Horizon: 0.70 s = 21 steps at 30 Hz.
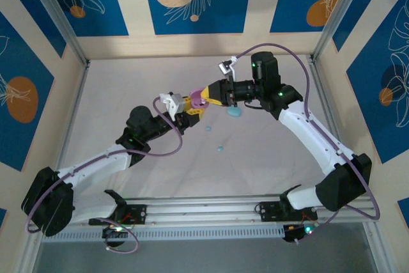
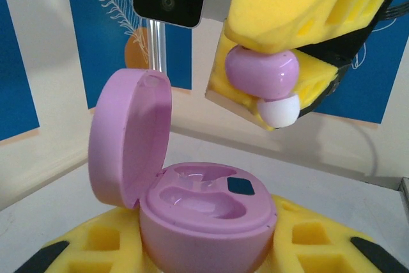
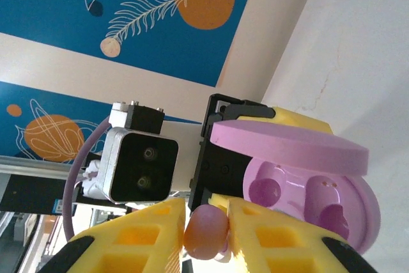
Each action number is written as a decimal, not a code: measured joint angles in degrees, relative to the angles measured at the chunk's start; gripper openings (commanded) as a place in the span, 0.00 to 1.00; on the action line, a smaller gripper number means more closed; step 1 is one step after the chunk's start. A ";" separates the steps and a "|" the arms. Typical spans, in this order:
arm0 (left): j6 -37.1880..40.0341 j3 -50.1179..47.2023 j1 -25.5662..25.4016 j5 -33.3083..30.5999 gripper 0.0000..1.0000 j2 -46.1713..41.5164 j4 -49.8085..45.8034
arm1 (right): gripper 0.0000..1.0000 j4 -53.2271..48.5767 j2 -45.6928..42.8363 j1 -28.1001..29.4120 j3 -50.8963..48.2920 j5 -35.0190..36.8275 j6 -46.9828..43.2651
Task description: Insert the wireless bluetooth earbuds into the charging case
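Both jaws are narrow and loaded. Left gripper (image 1: 193, 108) is clamped on the base of the pink charging case (image 2: 208, 231); right gripper (image 3: 206, 222) pinches 1 pink earbud (image 2: 262, 73) between its yellow pads, white tip (image 2: 279, 112) sticking out below.

Why it's held this way, my read:
- Case is lifted off the table (image 1: 268, 158) and gripped low on the body, so the lid (image 2: 128, 139) can stand open and the top face stays unobstructed.
- Bud is gripped across its fat body, tip free, so the tip can enter a socket first.
- Bud sits above the case, apart from it, offset toward the side away from the hinge. Not seated yet.

Both sockets (image 2: 198, 199) look empty, so this is bud 1 of 2 for this case.

Clearance:
- Lid blocks the hinge side; approach is open from above and from the opposite side.
- Right pads are wide next to the socket, so they'll likely meet the case rim before the bud bottoms out. Expect release-and-nudge.
- Left pads flank the case just under its rim, so room there is tight too.

On the table below: light blue case (image 1: 234, 112) and 2 loose blue buds (image 1: 208, 128), well clear.
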 measured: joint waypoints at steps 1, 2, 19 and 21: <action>-0.02 0.00 0.00 0.02 0.32 0.15 0.15 | 0.23 -0.13 0.02 0.22 0.15 0.37 -0.37; -0.02 0.00 0.00 0.04 0.32 0.24 0.17 | 0.23 -0.52 0.13 0.52 0.46 0.74 -0.79; -1.07 0.00 0.00 0.37 0.32 0.63 1.38 | 0.24 -7.41 1.77 4.33 3.74 10.51 -7.06; -1.09 0.00 0.00 0.37 0.32 0.66 1.22 | 0.23 -7.56 1.99 4.61 3.98 11.15 -7.45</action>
